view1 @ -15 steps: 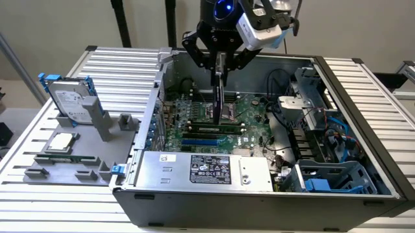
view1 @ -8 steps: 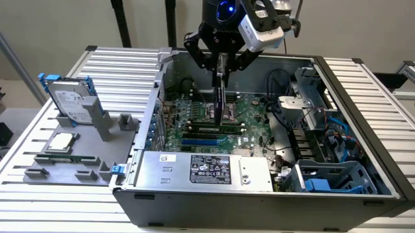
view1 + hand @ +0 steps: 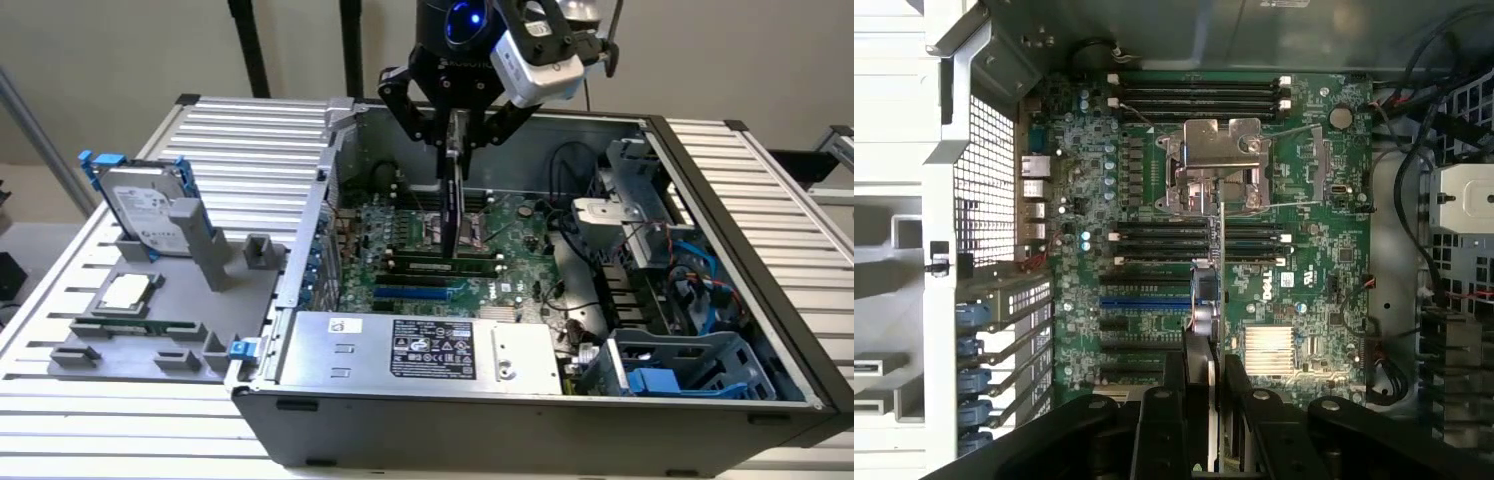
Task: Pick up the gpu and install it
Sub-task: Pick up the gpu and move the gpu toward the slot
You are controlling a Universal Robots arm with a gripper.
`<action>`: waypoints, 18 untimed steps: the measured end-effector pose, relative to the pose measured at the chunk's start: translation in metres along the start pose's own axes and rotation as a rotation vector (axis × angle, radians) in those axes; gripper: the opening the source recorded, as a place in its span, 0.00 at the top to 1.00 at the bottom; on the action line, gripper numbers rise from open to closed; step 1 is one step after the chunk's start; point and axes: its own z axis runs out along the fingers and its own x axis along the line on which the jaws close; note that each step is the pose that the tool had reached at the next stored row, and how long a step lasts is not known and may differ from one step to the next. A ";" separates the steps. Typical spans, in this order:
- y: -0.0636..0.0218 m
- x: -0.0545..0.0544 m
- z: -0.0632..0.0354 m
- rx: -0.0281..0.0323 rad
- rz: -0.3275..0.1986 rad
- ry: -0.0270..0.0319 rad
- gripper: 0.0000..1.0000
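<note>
In the wrist view, "DELL" on the green motherboard (image 3: 1329, 255), a UL mark nearby. In the exterior view, toward twelve o'clock, "ROBOT…" on the tool (image 3: 455, 150); toward six, print too small to read on the black-and-white label (image 3: 433, 349).

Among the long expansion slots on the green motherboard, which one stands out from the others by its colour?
The blue slot; the slots beside it are black.

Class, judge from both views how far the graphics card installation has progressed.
Done: the GPU has been picked up. In hand: the hand grips it upright above the motherboard. Left: installation; it lies crosswise to the blue expansion slot, not seated.
</note>
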 end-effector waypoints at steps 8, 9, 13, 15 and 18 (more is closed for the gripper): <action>0.0000 -0.002 0.0006 -0.0011 -0.050 0.0009 1.00; 0.0000 -0.002 0.0009 -0.0014 -0.069 0.0000 1.00; 0.0000 -0.002 0.0021 -0.0025 -0.143 -0.0042 1.00; 0.0000 -0.002 0.0028 -0.0031 -0.179 -0.0058 1.00; -0.0001 -0.002 0.0043 -0.0039 -0.233 -0.0060 1.00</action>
